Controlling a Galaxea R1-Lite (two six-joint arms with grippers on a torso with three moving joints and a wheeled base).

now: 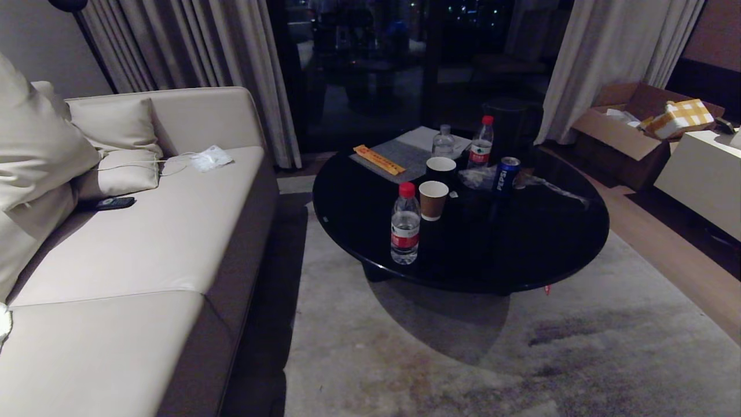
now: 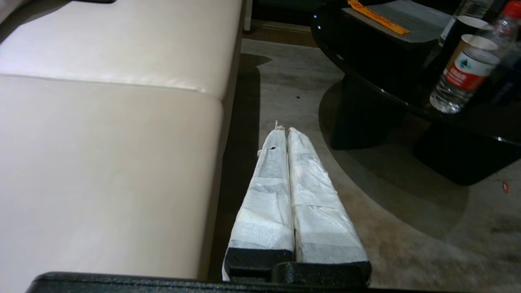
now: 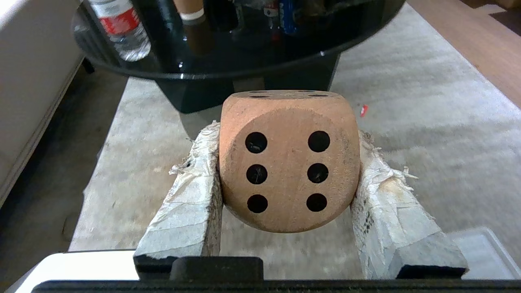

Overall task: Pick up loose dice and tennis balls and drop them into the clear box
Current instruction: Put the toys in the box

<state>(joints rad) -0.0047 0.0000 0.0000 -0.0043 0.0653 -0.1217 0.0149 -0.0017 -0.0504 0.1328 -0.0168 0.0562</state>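
The right gripper (image 3: 290, 162) has the tan wooden die (image 3: 290, 162) squeezed between its two tape-wrapped fingers (image 3: 191, 203), jaws roughly half open and pressed against the die's sides, six black pips facing the wrist camera. It's held up in the air over the pale grey carpet (image 3: 407, 122), a bit short of the round glossy black coffee table (image 3: 228, 67). The left gripper (image 2: 287, 134) is just parked, its white-wrapped fingers pressed flat together with nothing between them, pointing along the gap between the cream leather sofa (image 2: 106, 134) and the table. Neither arm shows up in the head view. On the table there's a clear water bottle with a red cap (image 1: 405, 223) near the front edge, a brown paper cup (image 1: 433, 199) just beside it, a black cup (image 1: 441, 169) behind that, a blue Pepsi can (image 1: 507, 174), and two more bottles at the back by a grey mat with an orange strip (chopsticks packet maybe, can't read it). Off to the right, an open cardboard box (image 1: 625, 124) sits on the wooden floor.
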